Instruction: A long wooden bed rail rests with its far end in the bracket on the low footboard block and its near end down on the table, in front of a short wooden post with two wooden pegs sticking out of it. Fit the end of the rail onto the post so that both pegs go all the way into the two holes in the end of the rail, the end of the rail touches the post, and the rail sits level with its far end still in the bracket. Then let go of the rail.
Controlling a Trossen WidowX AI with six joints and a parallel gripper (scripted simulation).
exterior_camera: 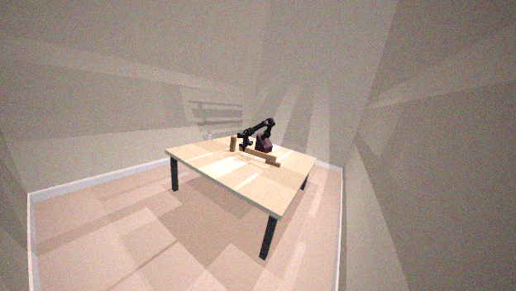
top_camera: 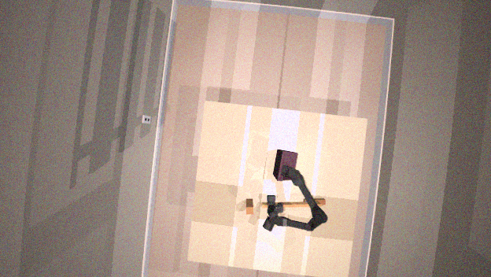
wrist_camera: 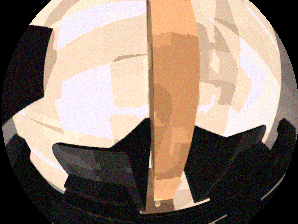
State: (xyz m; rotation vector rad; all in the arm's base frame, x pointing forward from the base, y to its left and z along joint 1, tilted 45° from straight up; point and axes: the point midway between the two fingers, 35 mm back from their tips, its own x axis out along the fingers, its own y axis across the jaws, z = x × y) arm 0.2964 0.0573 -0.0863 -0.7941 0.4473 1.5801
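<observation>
The long wooden rail (top_camera: 299, 204) (exterior_camera: 261, 155) (wrist_camera: 172, 90) lies across the table, its far end at the low footboard block (top_camera: 322, 201) (exterior_camera: 273, 163). My gripper (top_camera: 271, 205) (exterior_camera: 245, 145) (wrist_camera: 164, 185) is shut on the rail near its near end, one dark finger on each side in the wrist view. The short wooden post (top_camera: 249, 206) (exterior_camera: 233, 143) stands just beyond that end of the rail. A small gap seems to show between rail end and post in the top view. The pegs and holes are too small to make out.
The arm's dark maroon base (top_camera: 286, 164) (exterior_camera: 263, 144) stands on the table (top_camera: 220, 142) (exterior_camera: 265, 194) behind the rail. The table edge lies well away from the rail on all sides.
</observation>
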